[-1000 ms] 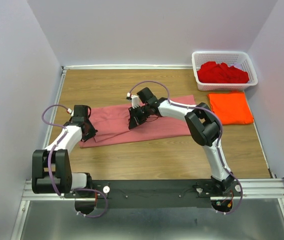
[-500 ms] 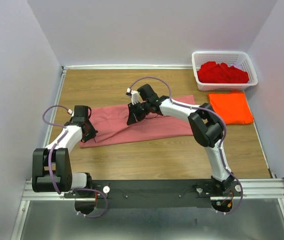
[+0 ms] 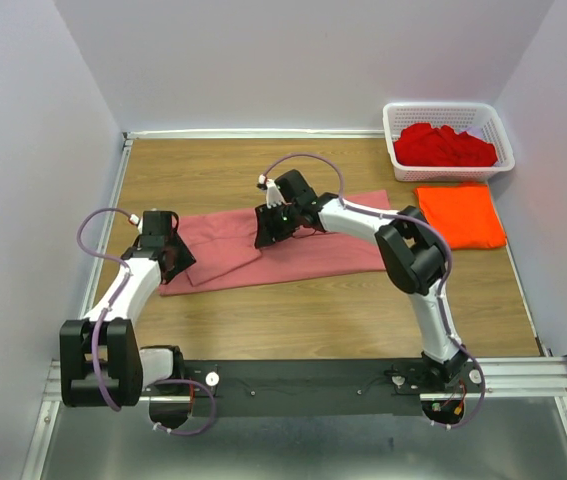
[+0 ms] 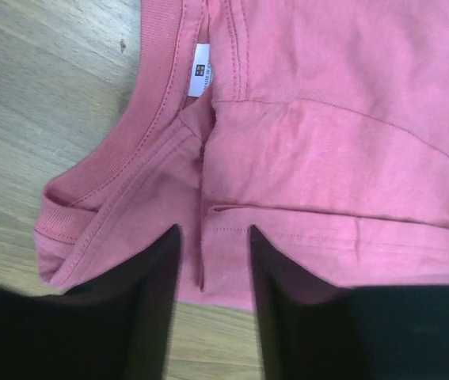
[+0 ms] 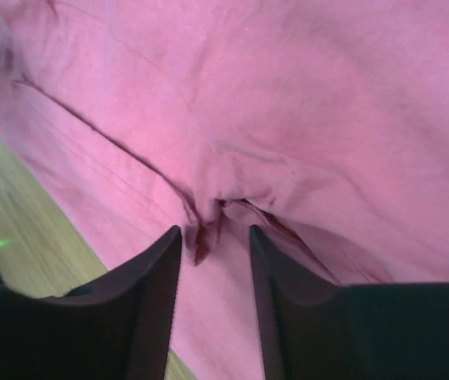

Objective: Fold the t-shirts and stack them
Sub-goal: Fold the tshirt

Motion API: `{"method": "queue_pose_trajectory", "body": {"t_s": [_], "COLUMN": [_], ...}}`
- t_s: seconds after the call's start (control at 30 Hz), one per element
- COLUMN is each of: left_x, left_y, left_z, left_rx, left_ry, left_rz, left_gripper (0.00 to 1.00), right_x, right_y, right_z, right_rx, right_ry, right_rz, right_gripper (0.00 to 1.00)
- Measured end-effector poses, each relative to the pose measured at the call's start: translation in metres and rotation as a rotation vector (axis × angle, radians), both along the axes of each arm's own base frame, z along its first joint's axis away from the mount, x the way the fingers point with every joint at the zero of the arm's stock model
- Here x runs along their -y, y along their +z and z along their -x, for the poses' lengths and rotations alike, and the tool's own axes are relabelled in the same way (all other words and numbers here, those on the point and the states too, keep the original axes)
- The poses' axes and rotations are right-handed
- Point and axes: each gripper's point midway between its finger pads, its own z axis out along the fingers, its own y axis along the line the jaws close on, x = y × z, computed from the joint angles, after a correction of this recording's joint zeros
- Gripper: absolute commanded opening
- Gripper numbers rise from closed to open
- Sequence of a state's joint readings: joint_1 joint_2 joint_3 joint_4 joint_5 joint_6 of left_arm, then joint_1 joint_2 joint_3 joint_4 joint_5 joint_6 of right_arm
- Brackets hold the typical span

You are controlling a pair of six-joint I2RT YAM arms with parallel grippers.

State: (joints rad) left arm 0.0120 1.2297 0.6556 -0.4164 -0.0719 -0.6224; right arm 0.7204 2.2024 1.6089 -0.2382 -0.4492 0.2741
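While walls close in the left, back and right, the wooden table (image 3: 313, 310) has bare board in front of the shirt and behind it, up to the back edge. A large salmon-pink t-shirt (image 3: 333, 250) lies folded into a long band across the middle, its left end near the table's left edge and its right end just beside a flat, squarely folded orange t-shirt (image 3: 460, 215). Behind that, in the back right corner, a white lattice basket (image 3: 400, 165) holds crumpled red t-shirts (image 3: 448, 145). On the band's upper edge the right gripper (image 5: 212, 231) is letting go of a small pucker of cloth drawn up between its tips. At the collar (image 4: 149, 103) end, the left gripper (image 4: 212, 233) straddles the shirt's near edge; whether it clamps the cloth I cannot tell. A white label (image 4: 201, 70) shows inside the ribbed neckline.
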Motion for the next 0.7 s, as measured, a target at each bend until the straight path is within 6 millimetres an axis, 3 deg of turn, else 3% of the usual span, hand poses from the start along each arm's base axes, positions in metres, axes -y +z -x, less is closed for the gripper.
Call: {"method": "queue_pose_trajectory", "body": {"t_s": [0.03, 0.13, 0.27, 0.47, 0.7], "left_x": [0.000, 0.000, -0.001, 0.001, 0.011], "left_y": [0.002, 0.008, 0.025, 0.050, 0.023], "left_z": [0.000, 0.003, 0.004, -0.015, -0.047], "left_rx": [0.007, 0.019, 0.063, 0.126, 0.045], "left_ry": [-0.003, -0.004, -0.006, -0.011, -0.052], "left_rz": [-0.002, -0.003, -0.007, -0.009, -0.014], "left_gripper": [0.64, 0.72, 0.72, 0.72, 0.72], "right_x": [0.002, 0.012, 0.042, 0.102, 0.156], "right_y": [0.000, 0.004, 0.019, 0.027, 0.001], "right_z": [0.000, -0.002, -0.002, -0.012, 0.001], "right_rx": [0.004, 0.028, 0.081, 0.123, 0.101], "right_ry": [-0.008, -0.050, -0.136, -0.295, -0.393], "right_rz": [0.005, 0.034, 0.086, 0.194, 0.375], "right_gripper": [0.54, 0.57, 0.60, 0.67, 0.73]}}
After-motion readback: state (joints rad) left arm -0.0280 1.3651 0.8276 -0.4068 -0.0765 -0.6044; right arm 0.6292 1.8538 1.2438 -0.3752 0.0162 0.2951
